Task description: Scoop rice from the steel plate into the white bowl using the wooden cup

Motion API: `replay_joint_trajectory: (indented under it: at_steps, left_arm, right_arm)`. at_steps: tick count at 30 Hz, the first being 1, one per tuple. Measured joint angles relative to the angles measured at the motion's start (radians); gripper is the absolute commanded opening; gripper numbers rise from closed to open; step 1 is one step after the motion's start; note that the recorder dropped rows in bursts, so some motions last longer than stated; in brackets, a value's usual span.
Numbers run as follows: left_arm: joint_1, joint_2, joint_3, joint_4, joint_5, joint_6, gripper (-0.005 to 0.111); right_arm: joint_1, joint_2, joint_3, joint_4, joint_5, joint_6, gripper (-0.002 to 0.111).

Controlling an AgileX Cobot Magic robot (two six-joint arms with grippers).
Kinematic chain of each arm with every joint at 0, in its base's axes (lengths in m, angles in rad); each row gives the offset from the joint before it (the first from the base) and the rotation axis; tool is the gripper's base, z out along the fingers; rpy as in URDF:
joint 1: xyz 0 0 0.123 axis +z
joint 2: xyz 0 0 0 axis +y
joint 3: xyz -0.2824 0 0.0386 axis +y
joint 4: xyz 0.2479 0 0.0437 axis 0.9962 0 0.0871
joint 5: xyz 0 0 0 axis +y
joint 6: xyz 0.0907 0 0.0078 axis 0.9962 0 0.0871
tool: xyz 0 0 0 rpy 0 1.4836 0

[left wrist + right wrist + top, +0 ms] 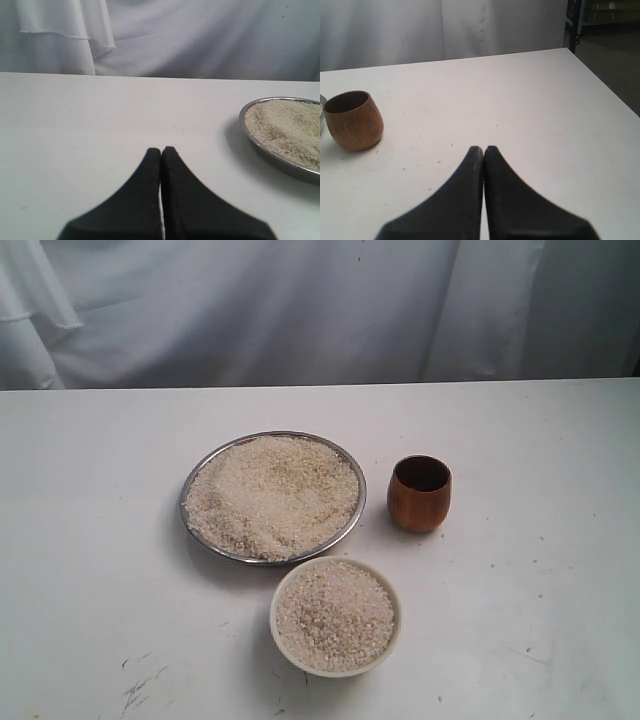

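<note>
Beside the steel plate (184, 506), wooden cup (419, 495) stands upright, seemingly empty; left end effector (161, 149), right end effector (484, 148) pressed together.

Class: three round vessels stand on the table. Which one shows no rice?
The wooden cup: its inside looks dark, while the steel plate and the white bowl hold rice.

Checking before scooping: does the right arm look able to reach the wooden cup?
Probably yes: the wooden cup stands upright on the table, nothing between it and the right gripper, whose shut fingers must open first.
</note>
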Motion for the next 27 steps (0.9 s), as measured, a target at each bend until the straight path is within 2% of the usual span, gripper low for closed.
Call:
replay_joint_trajectory:
  at_steps: [27]
  left_arm:
    - [0.000,0.000,0.000,0.000,0.000,0.000,0.000]
  right_arm:
    - [0.000,0.000,0.000,0.000,0.002,0.009,0.000]
